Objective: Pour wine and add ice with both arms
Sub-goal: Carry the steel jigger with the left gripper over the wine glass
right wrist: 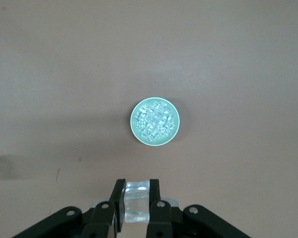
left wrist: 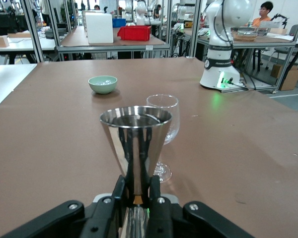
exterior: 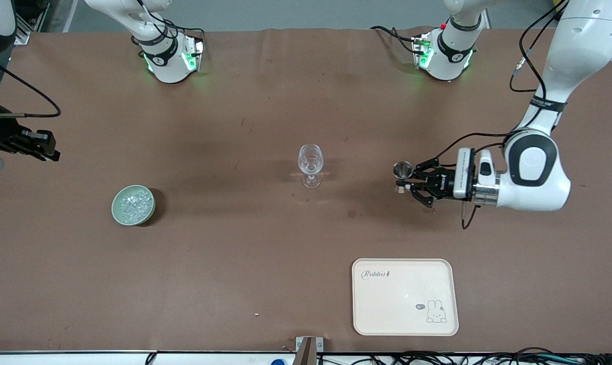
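A clear stemmed glass (exterior: pixel 311 162) (left wrist: pixel 164 116) stands upright mid-table. Toward the left arm's end, my left gripper (exterior: pixel 405 183) (left wrist: pixel 137 191) is shut on the stem of a steel cone-shaped measuring cup (exterior: pixel 402 170) (left wrist: pixel 135 131), held upright beside the glass and apart from it. No wine is in view. A green bowl (exterior: pixel 117 213) (right wrist: pixel 134 130) holds a heap of ice (exterior: pixel 135 202) (right wrist: pixel 154 120). High over the table near the bowl, my right gripper (right wrist: pixel 137 194) is shut on one clear ice cube (right wrist: pixel 137 201).
A cream tray (exterior: pixel 404 296) with a rabbit print lies near the front edge, toward the left arm's end. The two arm bases (exterior: pixel 171 61) (exterior: pixel 445 56) stand along the table's back edge. Brown tabletop stretches between bowl, glass and tray.
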Tool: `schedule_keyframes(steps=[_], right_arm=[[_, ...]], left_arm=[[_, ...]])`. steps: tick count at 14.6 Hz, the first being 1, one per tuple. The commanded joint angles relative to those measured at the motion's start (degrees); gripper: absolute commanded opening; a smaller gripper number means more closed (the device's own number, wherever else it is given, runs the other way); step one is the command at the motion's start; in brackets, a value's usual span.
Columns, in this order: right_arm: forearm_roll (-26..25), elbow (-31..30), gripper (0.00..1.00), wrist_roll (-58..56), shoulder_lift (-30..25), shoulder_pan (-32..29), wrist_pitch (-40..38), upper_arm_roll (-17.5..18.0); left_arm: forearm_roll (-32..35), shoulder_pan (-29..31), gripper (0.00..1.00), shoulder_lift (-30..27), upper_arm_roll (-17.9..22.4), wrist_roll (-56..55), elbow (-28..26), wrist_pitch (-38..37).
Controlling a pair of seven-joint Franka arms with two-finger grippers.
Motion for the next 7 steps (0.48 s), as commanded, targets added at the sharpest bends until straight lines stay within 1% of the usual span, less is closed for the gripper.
schedule_keyframes(steps=[1, 4, 7], right_arm=[[0.1, -2.9, 0.1, 0.4, -3.0, -0.4, -0.2, 0.2], [0.1, -2.9, 0.1, 0.2, -3.6, -0.5, -1.1, 0.1], [0.1, -2.9, 0.1, 0.1, -3.6, -0.7, -1.4, 0.1]], left_arm=[[-1.5, 0.7, 0.0, -1.3, -3.5, -0.7, -2.5, 3.6], [-3.5, 1.0, 0.0, -1.8, -7.1, -0.8, -5.6, 8.7], [-4.4, 1.0, 0.0, -4.1, -10.0, -0.8, -8.6, 13.7]])
